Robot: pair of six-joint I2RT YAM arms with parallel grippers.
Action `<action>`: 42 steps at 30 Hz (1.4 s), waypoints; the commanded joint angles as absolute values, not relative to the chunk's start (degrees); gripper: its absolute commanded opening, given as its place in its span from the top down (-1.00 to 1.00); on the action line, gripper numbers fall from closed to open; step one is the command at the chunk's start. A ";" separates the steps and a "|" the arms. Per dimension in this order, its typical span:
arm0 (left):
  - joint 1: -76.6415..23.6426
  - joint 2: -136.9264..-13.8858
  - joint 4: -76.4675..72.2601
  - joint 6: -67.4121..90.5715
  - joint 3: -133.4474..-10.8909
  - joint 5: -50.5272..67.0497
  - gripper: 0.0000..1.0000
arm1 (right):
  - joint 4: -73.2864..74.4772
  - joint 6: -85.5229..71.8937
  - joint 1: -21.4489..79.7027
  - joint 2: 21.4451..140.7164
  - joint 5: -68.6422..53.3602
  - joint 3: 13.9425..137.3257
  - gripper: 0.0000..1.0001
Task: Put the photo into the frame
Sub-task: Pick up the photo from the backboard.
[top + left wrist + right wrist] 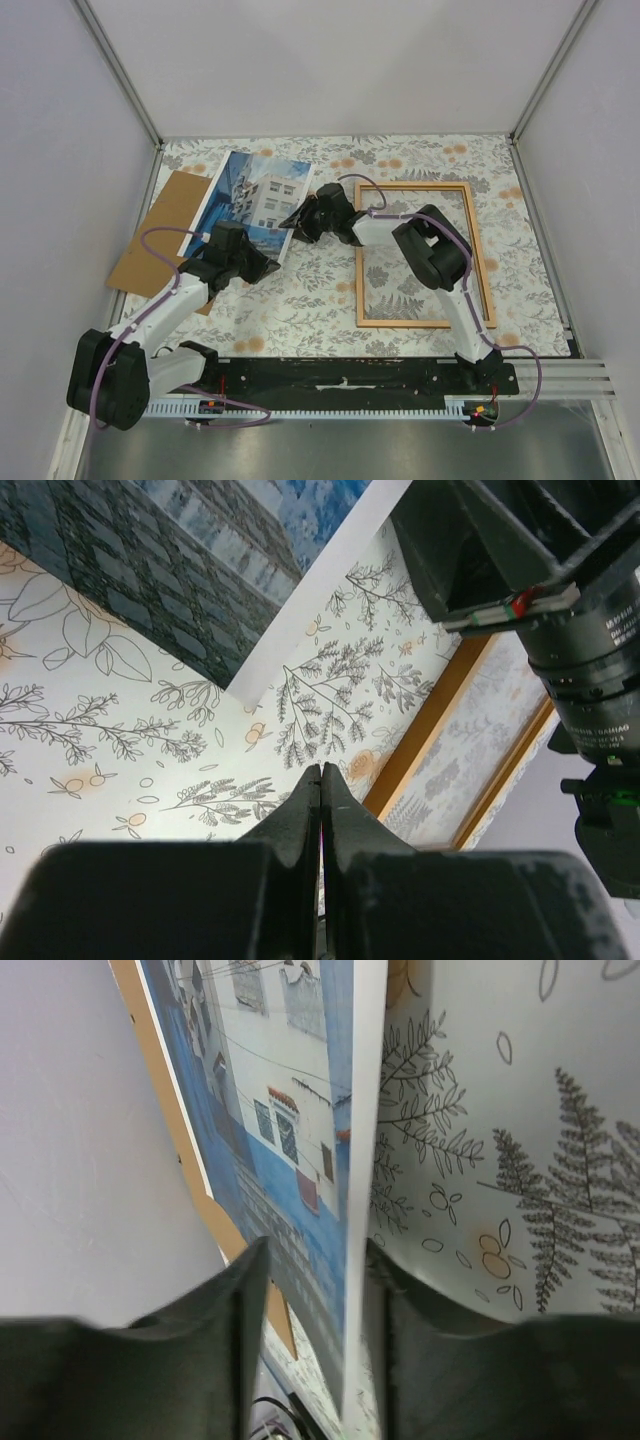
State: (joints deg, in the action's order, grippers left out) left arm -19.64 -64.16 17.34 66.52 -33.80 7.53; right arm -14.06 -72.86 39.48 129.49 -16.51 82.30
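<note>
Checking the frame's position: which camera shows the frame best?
Top view: the whole frame shows, the right arm crossing part. Left wrist catches only stretches of two rails; right wrist shows none of it.

One camera looks down from above and behind me, taking in the whole desk (310, 290). My left wrist camera skims low toward the frame (420, 738); my right wrist camera sits hard against the edge of the photo (290, 1160). All three share that photo.
</note>
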 commanded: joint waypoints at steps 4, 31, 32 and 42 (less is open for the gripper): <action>-19.69 -61.35 21.17 60.74 -36.91 9.50 0.64 | -14.76 -72.42 38.24 131.57 -14.94 86.75 0.54; -46.05 -90.34 54.13 28.57 -85.43 -34.80 -0.04 | 8.26 -59.33 35.25 120.15 -19.07 93.78 1.00; -46.58 -90.96 54.40 28.30 -85.78 -35.15 -0.03 | 8.61 -59.41 35.24 119.80 -19.07 93.78 1.00; -49.48 -101.07 57.48 23.47 -93.15 -40.69 -0.02 | 12.30 -58.80 35.16 115.58 -18.55 93.96 1.00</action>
